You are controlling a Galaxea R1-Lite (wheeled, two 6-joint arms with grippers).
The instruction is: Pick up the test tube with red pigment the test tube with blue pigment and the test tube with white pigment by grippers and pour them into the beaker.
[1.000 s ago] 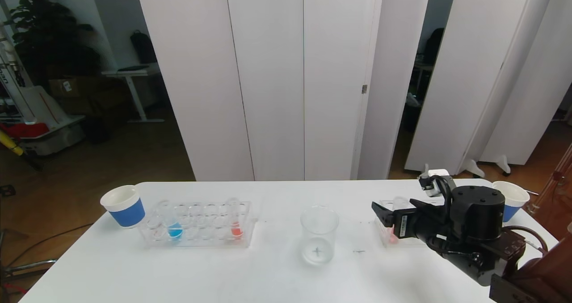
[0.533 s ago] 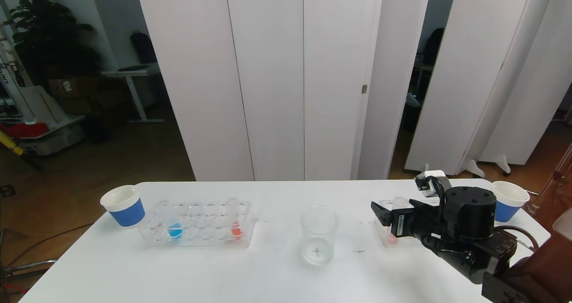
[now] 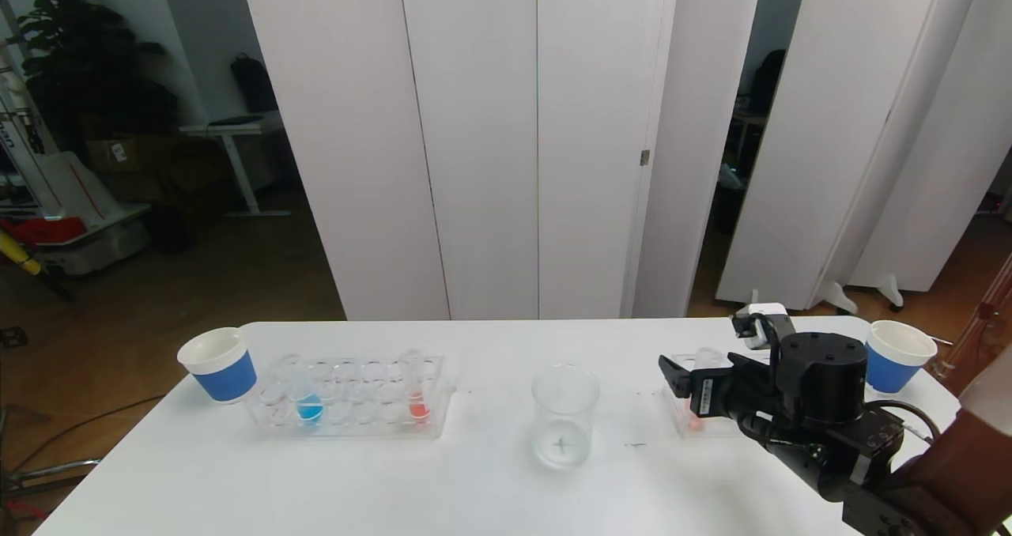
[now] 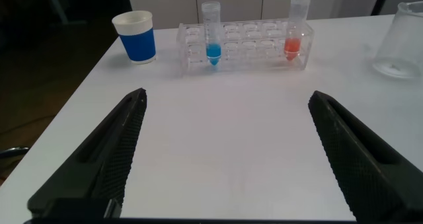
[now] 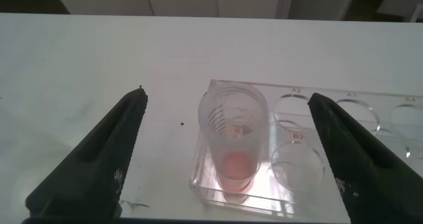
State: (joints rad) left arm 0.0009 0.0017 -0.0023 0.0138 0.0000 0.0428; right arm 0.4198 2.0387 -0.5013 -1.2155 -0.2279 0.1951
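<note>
Behind the white table (image 3: 474, 488) stand tall white folding panels (image 3: 474, 141), with wooden floor (image 3: 198, 283), a dark plant (image 3: 71, 54) and a small desk (image 3: 229, 133) far left.

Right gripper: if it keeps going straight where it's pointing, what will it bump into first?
Probably the test tube with red pigment, standing in the end hole of its clear rack. The right gripper has open jaws either side of it, pointing down at it.
</note>
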